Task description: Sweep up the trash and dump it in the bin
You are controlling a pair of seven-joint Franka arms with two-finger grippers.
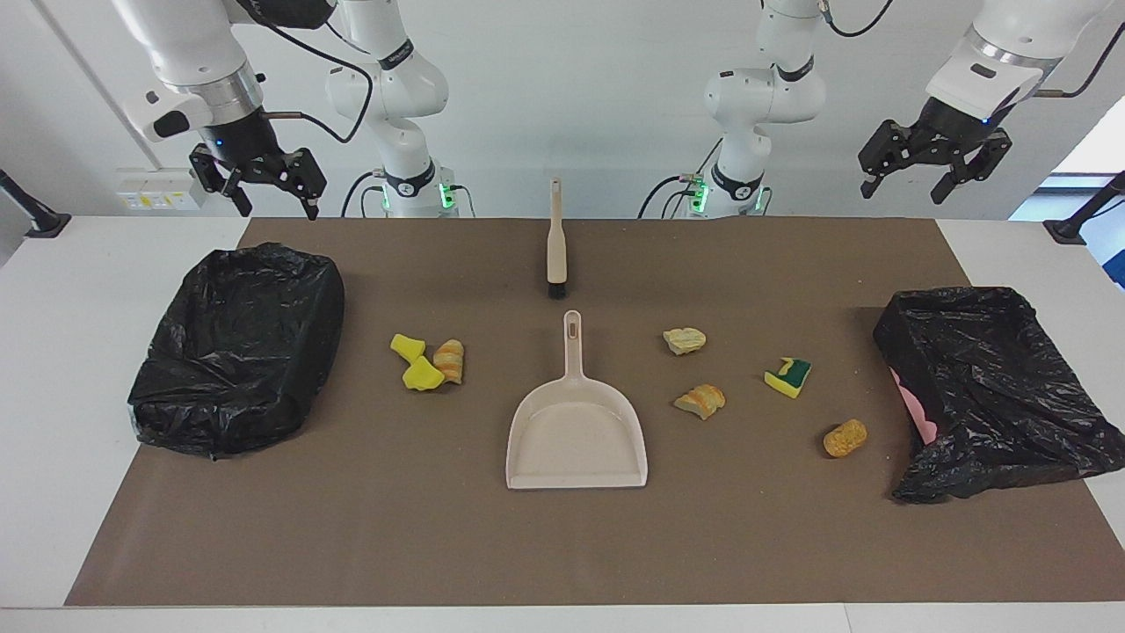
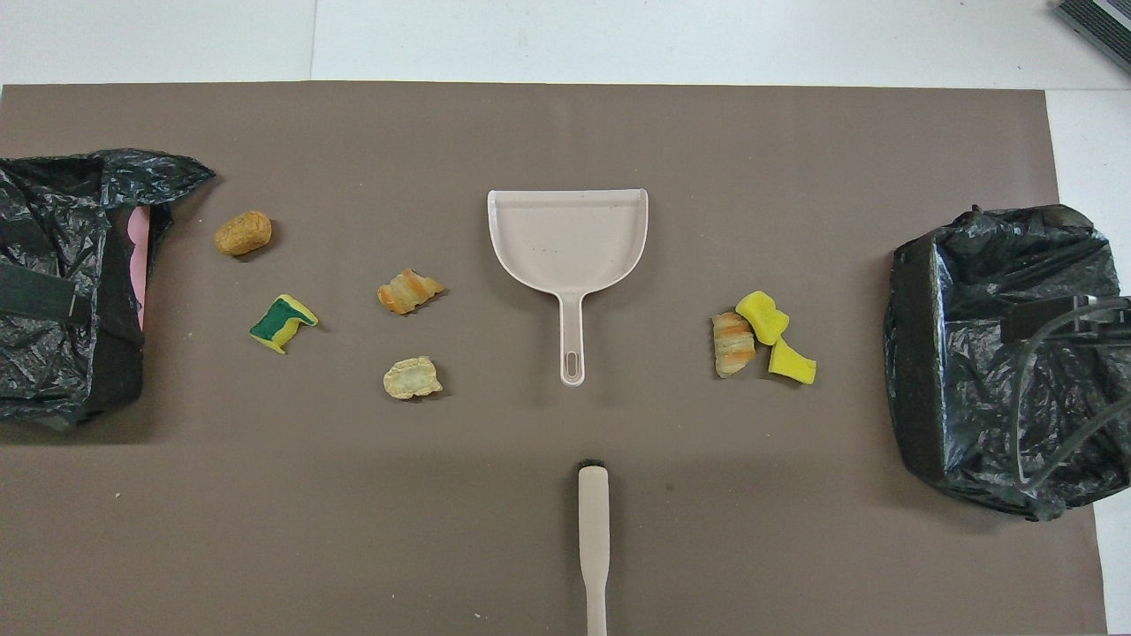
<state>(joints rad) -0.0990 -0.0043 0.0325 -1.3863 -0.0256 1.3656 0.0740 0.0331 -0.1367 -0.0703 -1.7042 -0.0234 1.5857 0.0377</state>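
Several small sponge chunks of trash lie on the brown mat. Two yellow ones [image 1: 413, 362] and a striped one [image 1: 449, 360] lie toward the right arm's end. A cream one [image 1: 685, 339], a striped one [image 1: 700, 400], a yellow-and-green one [image 1: 788, 376] and an orange one [image 1: 845, 437] lie toward the left arm's end. The beige dustpan [image 1: 577, 435] lies in the middle, its handle toward the robots. The brush [image 1: 555, 242] lies nearer to the robots. A black-bagged bin [image 1: 237, 347] stands at the right arm's end. My right gripper [image 1: 277, 207] hangs open high above it. My left gripper [image 1: 903, 193] hangs open, high over the other bin [image 1: 984, 387].
The brown mat [image 2: 565, 132] covers most of the white table. In the overhead view the dustpan [image 2: 567, 238] lies between the two groups of chunks, with the brush [image 2: 594, 539] below it. The bins [image 2: 62, 353] [image 2: 972, 371] stand at the mat's two ends.
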